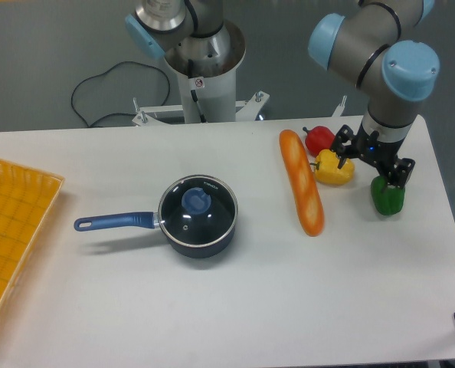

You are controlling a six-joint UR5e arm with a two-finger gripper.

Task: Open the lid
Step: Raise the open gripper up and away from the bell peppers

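Closest to the camera is just a stretch of white table (235, 307), with a small dark corner of something poking in at the bottom right edge, too cut off to tell what it is. Over on the left there's a yellow mesh-looking tray (13, 222) running off the frame. A bit further in, left of the middle, sits the dark-blue saucepan (204, 244) with its long blue handle (114, 222) pointing left, and the lid (198, 210) is sitting flat on top of it, clear glass, silver rim, blue knob (196, 201) in the center, so it's closed. To the right of the pan, well apart from it, a long orange baguette-style bread (302, 182) lies roughly front to back. Past that on the right is a little cluster of peppers: a green pepper (387, 196) nearest, a yellow pepper (334, 169) just beside the bread's far half, and a red pepper (318, 139) touching it from behind. The gripper (370, 162) hangs over that cluster, between the yellow and green ones, well away from the pan; the fingers (342, 146) look spread apart and aren't pinching anything. At the very back is the silver base of the arm (201, 65) with a black cable (112, 92) looping off to the left.
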